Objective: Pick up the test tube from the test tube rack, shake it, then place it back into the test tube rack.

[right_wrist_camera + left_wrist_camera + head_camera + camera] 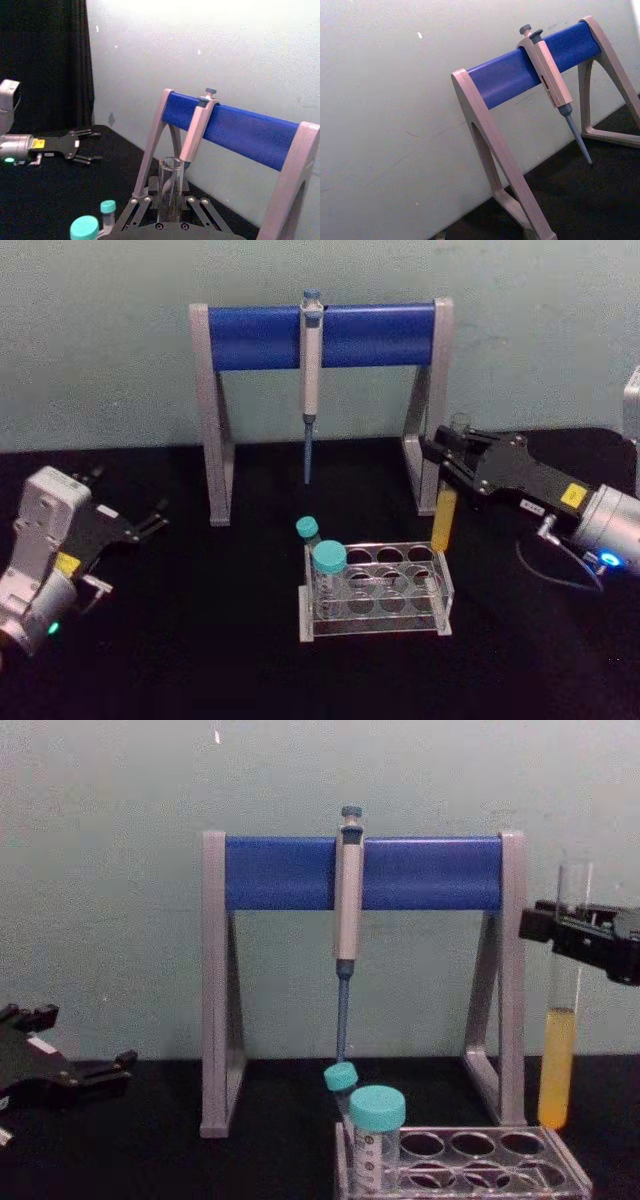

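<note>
My right gripper (452, 455) is shut on the upper part of the test tube (444, 515), a long clear tube with yellow-orange liquid in its lower part. The tube hangs upright, its bottom just over the far right corner of the clear test tube rack (372, 632). In the chest view the test tube (557, 1065) ends level with the top plate of the rack (500, 1160), under the right gripper (567, 925). In the right wrist view the tube's open rim (170, 165) rises between the fingers (192, 207). At the far left my left gripper (150, 520) is parked and open.
Two teal-capped tubes (329, 558) (307, 528) stand in the rack's left end. Behind the rack is a grey-and-blue pipette stand (250, 335) with a pipette (311, 360) hanging from its bar. The stand's right leg (428, 420) is close beside the held tube.
</note>
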You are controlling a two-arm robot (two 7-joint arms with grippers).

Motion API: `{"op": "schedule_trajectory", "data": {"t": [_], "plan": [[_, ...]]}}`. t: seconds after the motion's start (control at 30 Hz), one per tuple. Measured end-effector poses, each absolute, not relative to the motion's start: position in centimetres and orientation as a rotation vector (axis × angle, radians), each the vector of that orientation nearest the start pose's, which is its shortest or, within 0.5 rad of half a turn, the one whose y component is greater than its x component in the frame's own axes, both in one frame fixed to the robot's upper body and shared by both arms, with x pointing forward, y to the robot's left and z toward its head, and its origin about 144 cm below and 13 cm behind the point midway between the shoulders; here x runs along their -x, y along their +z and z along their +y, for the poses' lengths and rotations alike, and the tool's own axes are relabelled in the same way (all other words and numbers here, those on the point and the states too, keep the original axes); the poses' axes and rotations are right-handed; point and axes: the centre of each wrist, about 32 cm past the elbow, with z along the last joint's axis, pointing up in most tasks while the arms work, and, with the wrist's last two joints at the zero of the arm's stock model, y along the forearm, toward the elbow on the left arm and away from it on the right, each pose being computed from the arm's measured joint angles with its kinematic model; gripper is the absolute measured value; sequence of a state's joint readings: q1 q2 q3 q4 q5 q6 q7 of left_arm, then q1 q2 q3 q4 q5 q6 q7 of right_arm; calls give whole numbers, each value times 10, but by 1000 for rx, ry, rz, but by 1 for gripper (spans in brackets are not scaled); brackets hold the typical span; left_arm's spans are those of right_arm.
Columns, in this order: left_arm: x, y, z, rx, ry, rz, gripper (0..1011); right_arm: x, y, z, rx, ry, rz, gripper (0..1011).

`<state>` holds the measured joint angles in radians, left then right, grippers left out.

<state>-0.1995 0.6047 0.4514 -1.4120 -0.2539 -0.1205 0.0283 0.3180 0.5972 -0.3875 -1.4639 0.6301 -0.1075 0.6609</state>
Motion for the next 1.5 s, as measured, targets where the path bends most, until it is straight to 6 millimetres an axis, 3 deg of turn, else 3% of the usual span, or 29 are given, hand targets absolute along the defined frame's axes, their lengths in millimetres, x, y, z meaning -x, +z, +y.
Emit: {"op": "schedule_trajectory", "data": {"t": [0.73,1.1,1.5], "plan": [[-489,1140,310,-304,1248,-285,1001,-549,1212,-290,-78,-594,-105,235],[-489,1140,310,-304,1248,-285,1001,-542,1212,-282,-87,-514,-90,235],[-489,1140,310,-304,1248,-285,1001,-523,1212,-297,-66,-535,-90,235]]}}
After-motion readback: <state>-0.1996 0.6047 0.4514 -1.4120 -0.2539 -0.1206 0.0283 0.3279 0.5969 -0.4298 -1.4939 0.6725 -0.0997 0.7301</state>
